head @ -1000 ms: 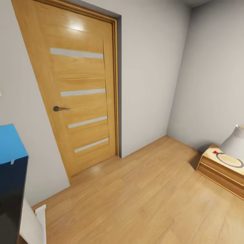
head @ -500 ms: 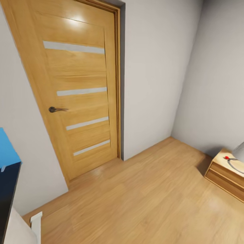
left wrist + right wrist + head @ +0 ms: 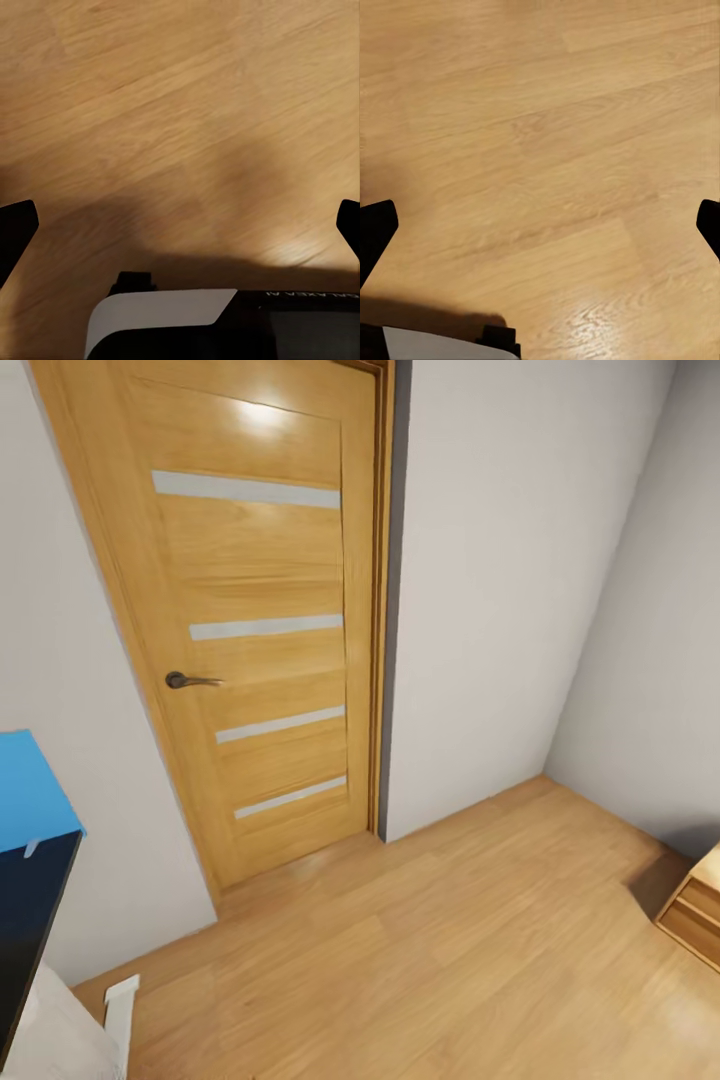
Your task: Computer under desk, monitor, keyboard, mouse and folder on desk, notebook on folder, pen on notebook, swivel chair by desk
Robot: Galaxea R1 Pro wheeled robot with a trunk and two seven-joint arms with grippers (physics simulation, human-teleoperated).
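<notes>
Both grippers, left (image 3: 180, 225) and right (image 3: 540, 225), hang spread wide and empty over the wood floor (image 3: 450, 950). The blue panel stands upright at the edge of the black desk (image 3: 25, 920) at far left, near the oak door (image 3: 260, 620).

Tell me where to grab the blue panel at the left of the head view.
Likely its corner nearest the door: the panel stands upright at the black desk, and that corner reaches the desk's edge. Come in sideways from the door side, level with the top.
</notes>
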